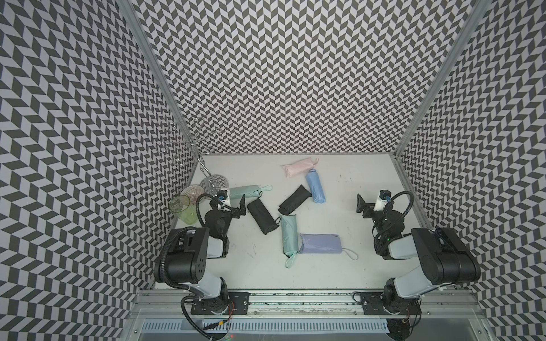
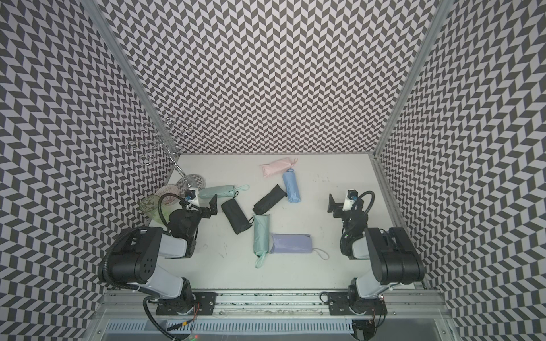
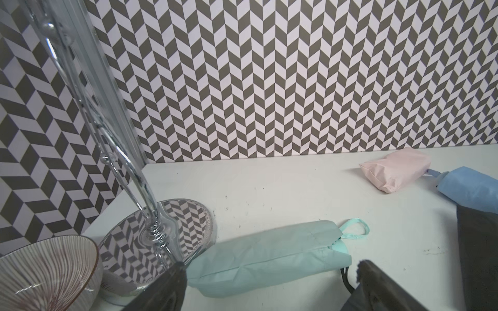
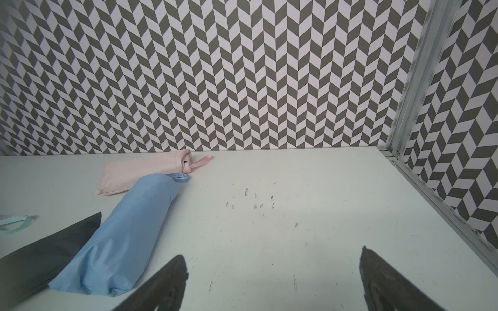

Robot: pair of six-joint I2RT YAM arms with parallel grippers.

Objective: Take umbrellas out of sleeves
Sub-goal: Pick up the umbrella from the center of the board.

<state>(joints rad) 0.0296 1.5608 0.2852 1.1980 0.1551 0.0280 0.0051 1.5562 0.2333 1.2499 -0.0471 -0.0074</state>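
Observation:
Several sleeved umbrellas lie on the white table (image 1: 369,259): pink (image 1: 299,167) and light blue (image 1: 315,187) at the back, two black ones (image 1: 295,199) (image 1: 263,217) in the middle, one mint (image 1: 244,192) at the left, another mint (image 1: 289,234) beside a lavender one (image 1: 320,244) nearer the front. My left gripper (image 1: 233,208) hangs open over the left mint umbrella (image 3: 269,255), holding nothing. Over bare table to the right of the light blue umbrella (image 4: 129,237), my right gripper (image 4: 272,254) is open and empty.
A chrome hook stand (image 1: 204,165) with a mirrored base (image 3: 194,215) stands at the back left, touching the mint sleeve. A striped bowl (image 1: 191,192) and a clear green glass (image 1: 181,208) sit beside my left arm. Patterned walls enclose three sides.

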